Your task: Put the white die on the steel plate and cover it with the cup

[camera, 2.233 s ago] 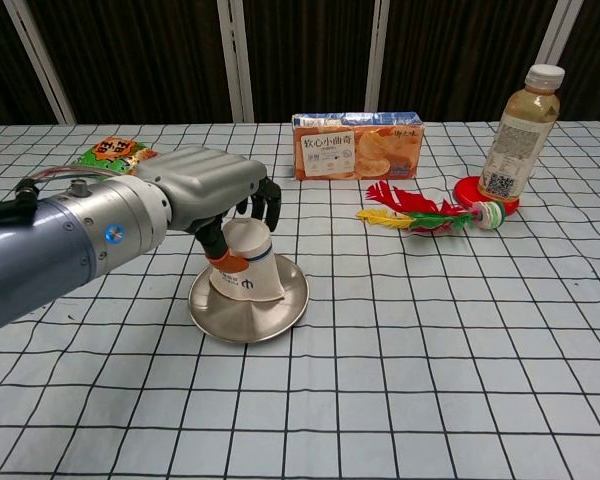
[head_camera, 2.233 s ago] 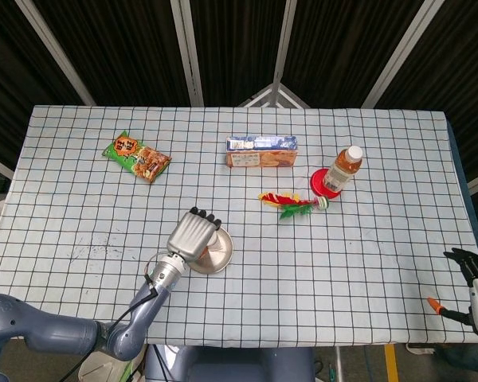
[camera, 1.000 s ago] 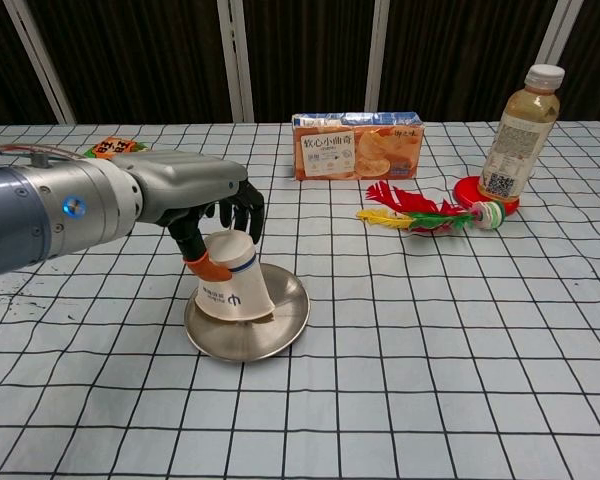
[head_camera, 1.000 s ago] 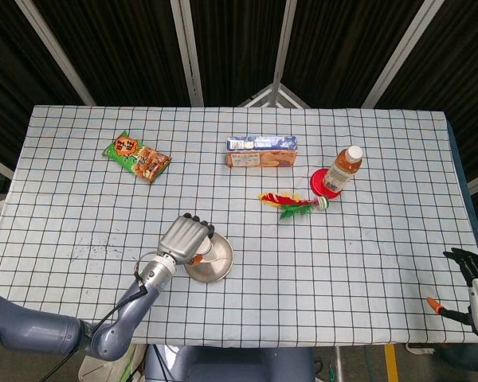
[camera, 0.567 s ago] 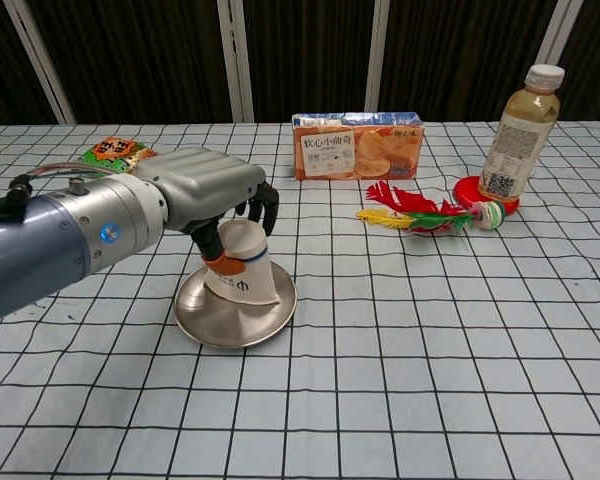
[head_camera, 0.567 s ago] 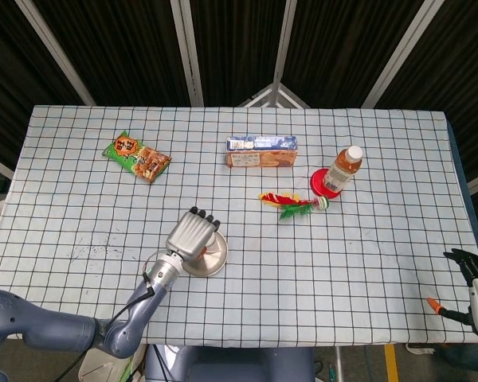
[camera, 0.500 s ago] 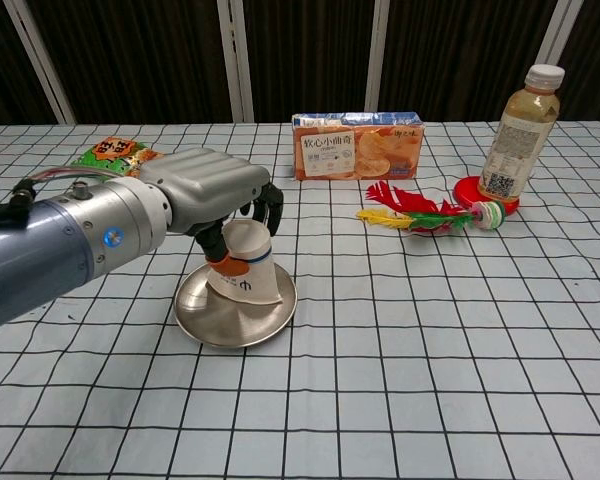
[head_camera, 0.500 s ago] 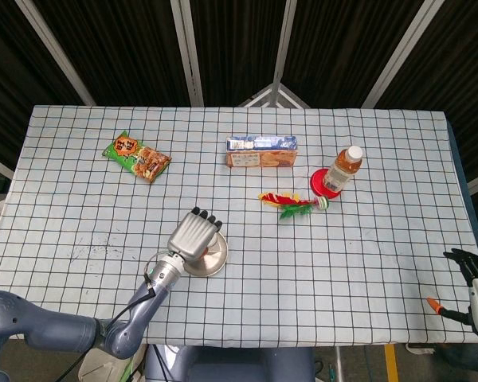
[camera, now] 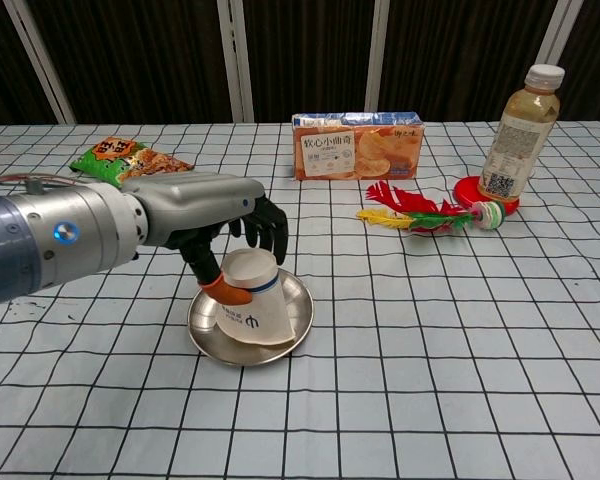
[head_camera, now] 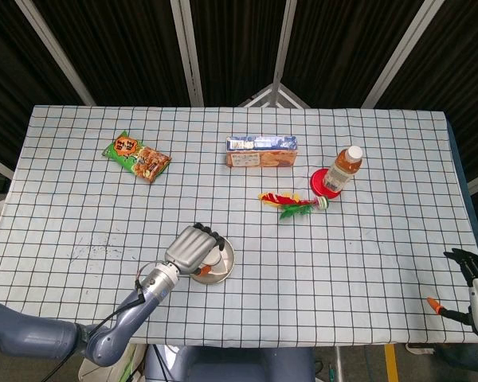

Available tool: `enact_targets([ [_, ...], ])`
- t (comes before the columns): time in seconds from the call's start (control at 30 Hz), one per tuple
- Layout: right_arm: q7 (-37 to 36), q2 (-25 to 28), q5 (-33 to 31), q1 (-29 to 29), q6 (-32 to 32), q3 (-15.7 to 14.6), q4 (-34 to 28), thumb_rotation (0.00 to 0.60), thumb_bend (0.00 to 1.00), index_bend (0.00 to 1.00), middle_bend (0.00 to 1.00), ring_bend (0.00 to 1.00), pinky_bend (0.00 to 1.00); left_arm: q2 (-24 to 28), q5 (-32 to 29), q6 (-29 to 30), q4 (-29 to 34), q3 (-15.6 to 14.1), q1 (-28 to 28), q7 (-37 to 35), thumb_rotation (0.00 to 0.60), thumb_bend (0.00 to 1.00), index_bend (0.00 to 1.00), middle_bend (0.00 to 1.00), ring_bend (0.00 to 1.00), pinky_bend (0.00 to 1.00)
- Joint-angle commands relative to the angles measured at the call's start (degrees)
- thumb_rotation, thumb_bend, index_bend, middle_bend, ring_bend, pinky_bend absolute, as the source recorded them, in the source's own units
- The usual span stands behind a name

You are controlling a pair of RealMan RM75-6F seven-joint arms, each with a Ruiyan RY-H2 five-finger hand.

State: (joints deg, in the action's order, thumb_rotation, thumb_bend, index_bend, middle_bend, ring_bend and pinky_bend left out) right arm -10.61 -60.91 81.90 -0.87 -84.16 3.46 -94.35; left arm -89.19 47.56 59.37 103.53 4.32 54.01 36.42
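Note:
An upturned white paper cup stands mouth-down on the steel plate near the table's front left; in the head view the cup peeks out beside my left hand. My left hand grips the cup from above, its fingers curled around the cup's base. The white die is hidden from both views. My right hand hangs off the table's right edge with its fingers open, nothing in it that I can make out.
A cracker box stands at the back middle, a snack bag at the back left. A feathered shuttlecock lies right of centre, beside a drink bottle on a red lid.
My left hand has shifted the cup and plate slightly to the right and toward the front. The cup now sits nearer the plate's front. The right hand has not moved.

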Motion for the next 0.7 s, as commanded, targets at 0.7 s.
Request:
enact_targets([
  [0.7,-0.19,-0.08,-0.4,0.18,0.78,-0.07,-0.04,0.6,0.1,0.22,0.19,0.13,0.0,0.6,1.41,3.82,-1.92,-1.3,0.46,2.86,0.6,0.42,0.43,0.42,0.29,0.25],
])
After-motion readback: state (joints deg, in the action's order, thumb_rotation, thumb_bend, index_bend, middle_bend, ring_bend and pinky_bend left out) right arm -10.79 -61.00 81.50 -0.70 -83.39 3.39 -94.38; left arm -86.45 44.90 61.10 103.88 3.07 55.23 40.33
